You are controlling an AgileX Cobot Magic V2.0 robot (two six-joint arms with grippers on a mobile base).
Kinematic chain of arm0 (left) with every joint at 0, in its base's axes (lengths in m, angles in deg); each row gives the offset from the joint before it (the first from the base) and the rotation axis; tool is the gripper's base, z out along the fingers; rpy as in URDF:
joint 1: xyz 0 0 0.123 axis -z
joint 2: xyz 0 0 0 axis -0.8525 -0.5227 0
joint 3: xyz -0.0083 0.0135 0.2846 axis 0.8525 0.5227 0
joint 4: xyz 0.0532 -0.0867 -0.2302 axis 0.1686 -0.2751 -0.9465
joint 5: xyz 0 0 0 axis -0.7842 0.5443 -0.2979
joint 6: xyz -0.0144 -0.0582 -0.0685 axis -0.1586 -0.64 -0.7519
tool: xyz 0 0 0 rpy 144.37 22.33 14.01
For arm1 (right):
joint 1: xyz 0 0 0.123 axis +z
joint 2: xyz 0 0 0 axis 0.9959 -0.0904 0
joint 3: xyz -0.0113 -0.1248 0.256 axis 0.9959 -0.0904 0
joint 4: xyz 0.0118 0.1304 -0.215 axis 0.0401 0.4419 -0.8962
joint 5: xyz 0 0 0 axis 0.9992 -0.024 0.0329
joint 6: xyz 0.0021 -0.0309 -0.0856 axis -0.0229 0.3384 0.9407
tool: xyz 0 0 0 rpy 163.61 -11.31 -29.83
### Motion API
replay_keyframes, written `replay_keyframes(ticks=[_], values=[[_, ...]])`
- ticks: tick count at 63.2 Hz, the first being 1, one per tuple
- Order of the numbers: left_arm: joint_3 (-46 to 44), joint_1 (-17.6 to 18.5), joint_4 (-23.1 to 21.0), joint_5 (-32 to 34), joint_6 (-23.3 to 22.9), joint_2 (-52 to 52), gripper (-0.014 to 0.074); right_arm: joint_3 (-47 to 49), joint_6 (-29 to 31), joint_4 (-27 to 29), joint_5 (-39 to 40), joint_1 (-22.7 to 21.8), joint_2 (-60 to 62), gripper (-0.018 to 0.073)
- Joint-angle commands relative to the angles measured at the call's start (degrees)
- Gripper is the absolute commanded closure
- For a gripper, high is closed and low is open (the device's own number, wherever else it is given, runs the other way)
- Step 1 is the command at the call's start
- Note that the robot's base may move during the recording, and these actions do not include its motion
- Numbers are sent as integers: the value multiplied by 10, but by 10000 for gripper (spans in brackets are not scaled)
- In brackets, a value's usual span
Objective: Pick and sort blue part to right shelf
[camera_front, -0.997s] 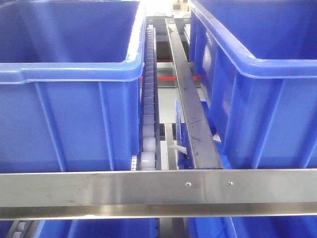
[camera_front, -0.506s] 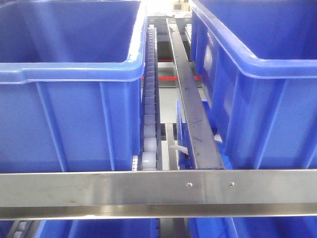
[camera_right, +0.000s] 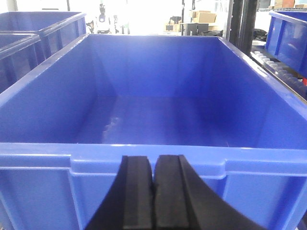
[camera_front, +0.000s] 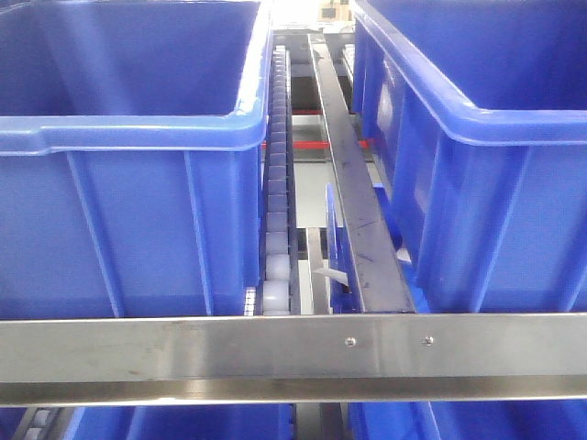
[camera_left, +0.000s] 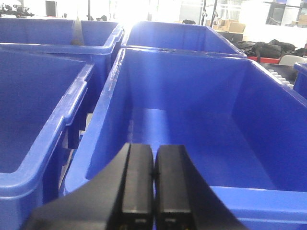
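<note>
the left gripper [camera_left: 153,184] sits at the bottom of the view, its two black fingers [camera_left: 137,184] pressed together with nothing between them. it hovers at the near rim of a large blue bin [camera_left: 192,120]. more blue bins [camera_left: 33,129] stand beside and behind it.

Bright light [camera_right: 144,12] floods the far room; right of it, cardboard boxes [camera_right: 201,18] and a dark post [camera_right: 242,24].

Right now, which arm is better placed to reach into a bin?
Left, marginally: left gripper sits over the near bin rim. Right gripper faces a bin wall from outside. Both shut, empty; no blue part in view.
</note>
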Motion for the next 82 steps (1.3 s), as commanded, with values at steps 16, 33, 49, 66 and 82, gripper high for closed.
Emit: replay_keyframes(ticks=[16, 33, 49, 66, 82], values=[[61, 6, 144, 71, -38, 38, 463, 13, 4, 2, 57, -4, 13, 502], [133, 20, 163, 100, -66, 56, 463, 13, 4, 2, 57, -4, 13, 502], [133, 19, 173, 114, -80, 56, 463, 13, 4, 2, 57, -4, 13, 502], [133, 19, 165, 114, -80, 56, 463, 13, 4, 2, 57, -4, 13, 502], [133, 19, 165, 114, -80, 56, 463, 13, 4, 2, 57, -4, 13, 502]])
